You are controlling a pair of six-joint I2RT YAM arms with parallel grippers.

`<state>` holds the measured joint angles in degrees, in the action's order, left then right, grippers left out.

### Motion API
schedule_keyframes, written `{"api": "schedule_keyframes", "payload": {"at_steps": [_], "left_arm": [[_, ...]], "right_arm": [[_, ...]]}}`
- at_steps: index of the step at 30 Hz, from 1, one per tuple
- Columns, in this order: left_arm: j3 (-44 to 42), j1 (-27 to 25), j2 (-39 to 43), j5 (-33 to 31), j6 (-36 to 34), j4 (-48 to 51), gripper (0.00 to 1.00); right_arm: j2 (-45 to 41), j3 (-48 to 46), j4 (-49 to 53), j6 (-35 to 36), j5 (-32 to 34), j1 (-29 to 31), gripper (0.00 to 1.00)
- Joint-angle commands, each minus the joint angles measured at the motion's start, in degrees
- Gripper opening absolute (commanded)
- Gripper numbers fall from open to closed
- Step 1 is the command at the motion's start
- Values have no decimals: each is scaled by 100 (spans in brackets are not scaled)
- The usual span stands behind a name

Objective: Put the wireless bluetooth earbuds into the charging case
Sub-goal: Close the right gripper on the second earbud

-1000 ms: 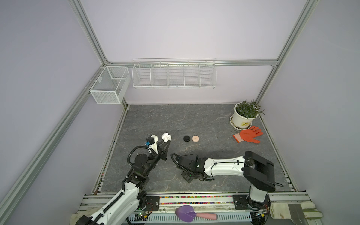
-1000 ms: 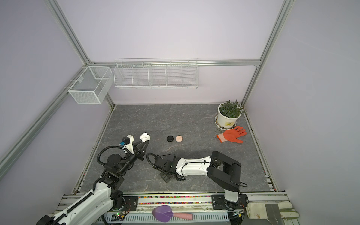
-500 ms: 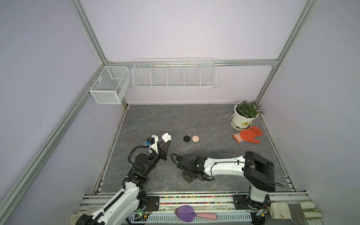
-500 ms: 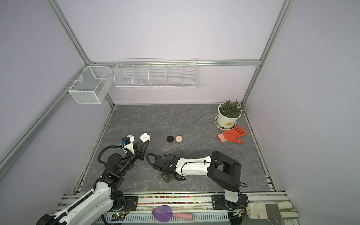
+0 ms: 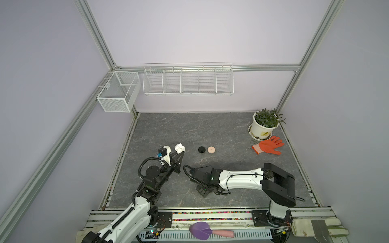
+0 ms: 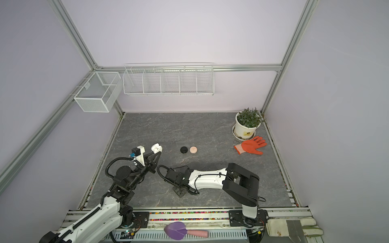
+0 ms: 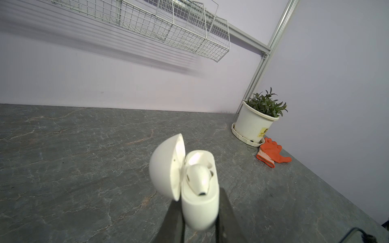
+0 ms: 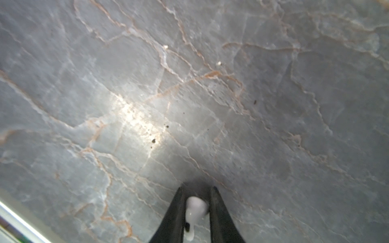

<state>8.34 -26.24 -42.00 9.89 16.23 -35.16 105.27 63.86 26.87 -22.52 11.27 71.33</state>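
Working low at the front of the table (image 5: 221, 130), the right gripper (image 8: 196, 190) had its jaws closed about a white earbud (image 8: 195, 205), stem trailing back between them. Further in, the left gripper (image 7: 199, 203) clamped the open charging case (image 7: 197, 214) aloft, with a seated earbud (image 7: 200, 178) in one well and the other apparently free. Beyond lay a black case (image 5: 201, 149) and a pink case (image 5: 211, 149), both shut. The step looked like picking up the second white bud. Next it would need lifting, turning stem-down and lowering into the free well.
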Motion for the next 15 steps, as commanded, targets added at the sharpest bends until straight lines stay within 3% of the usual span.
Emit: {"api": "schedule_keyframes", "payload": {"at_steps": [1,15], "left_arm": [[72,40,76,-77,-6,-8,0],[80,36,25,-66,5,-50,0]], "right_arm": [[204,21,248,-79,-140,-9,21],[171,132,597,-222,38,8,24]]}}
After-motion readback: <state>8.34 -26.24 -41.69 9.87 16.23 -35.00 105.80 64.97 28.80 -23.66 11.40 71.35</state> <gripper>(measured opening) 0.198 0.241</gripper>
